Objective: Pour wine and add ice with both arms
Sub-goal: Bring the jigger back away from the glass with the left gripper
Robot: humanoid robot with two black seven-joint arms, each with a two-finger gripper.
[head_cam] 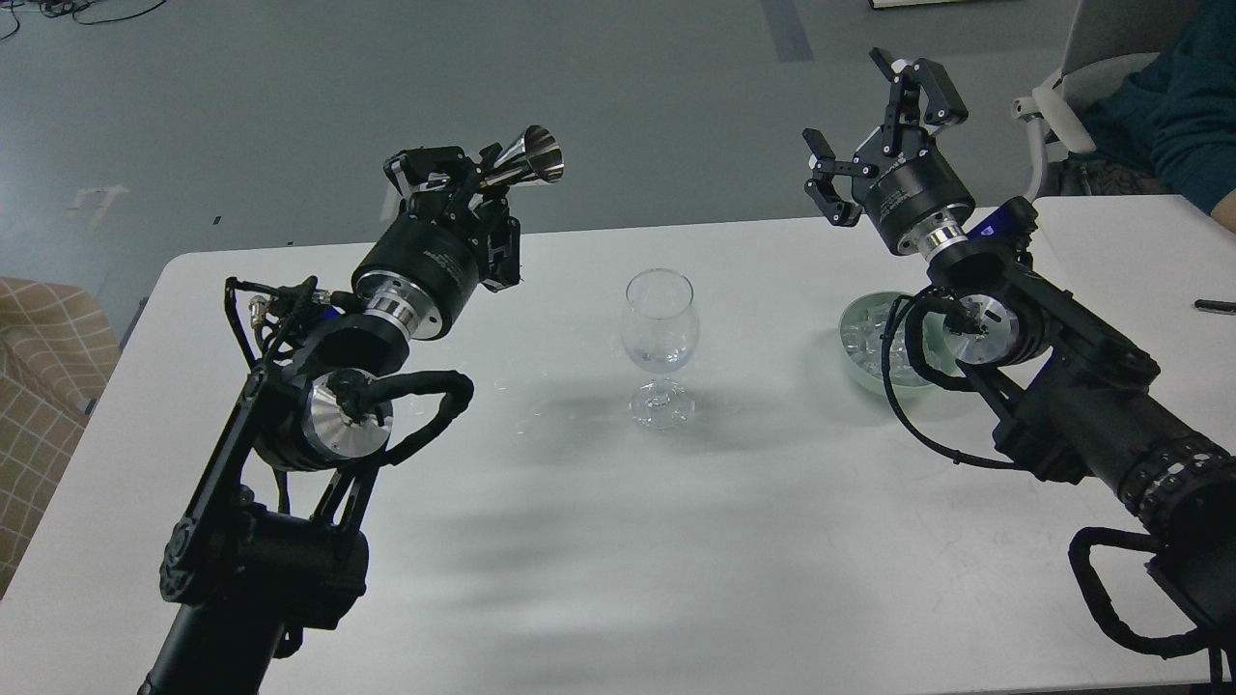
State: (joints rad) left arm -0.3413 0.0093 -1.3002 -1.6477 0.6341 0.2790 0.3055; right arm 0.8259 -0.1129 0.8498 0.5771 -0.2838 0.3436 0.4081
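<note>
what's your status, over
Left gripper shut on jigger, raised. Right gripper open, empty. Glass centre, ice in bowl. Nothing blocking.

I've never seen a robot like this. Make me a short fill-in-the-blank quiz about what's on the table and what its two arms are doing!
1. The left gripper is shut on a shiny metal ____.
2. The wine glass stands ____ on the white table.
3. The ice lies in a pale green ____.
4. The right gripper has its jaws ____.

Missing words: cup; upright; bowl; open
</note>
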